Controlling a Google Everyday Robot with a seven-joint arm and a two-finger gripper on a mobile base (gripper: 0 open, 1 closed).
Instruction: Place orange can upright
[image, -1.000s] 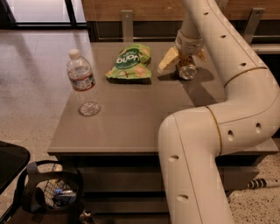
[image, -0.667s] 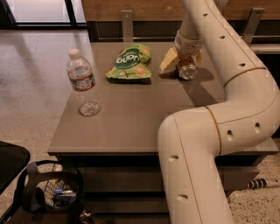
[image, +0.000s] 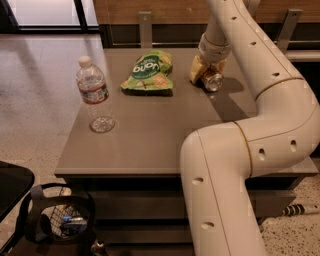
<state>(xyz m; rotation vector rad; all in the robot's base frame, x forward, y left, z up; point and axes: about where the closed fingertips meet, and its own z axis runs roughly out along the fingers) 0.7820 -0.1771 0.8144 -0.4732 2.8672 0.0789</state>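
The orange can is at the far right of the table, tilted with its shiny silver end facing the camera and low on the tabletop. My gripper comes down from the white arm above and is closing on the can, with one yellowish finger showing on the can's left. Most of the can's orange body is hidden behind the gripper. The can touches the table.
A green snack bag lies left of the can. A clear water bottle stands upright near the table's left edge. My arm's large white links cover the table's right front. A black basket sits on the floor, lower left.
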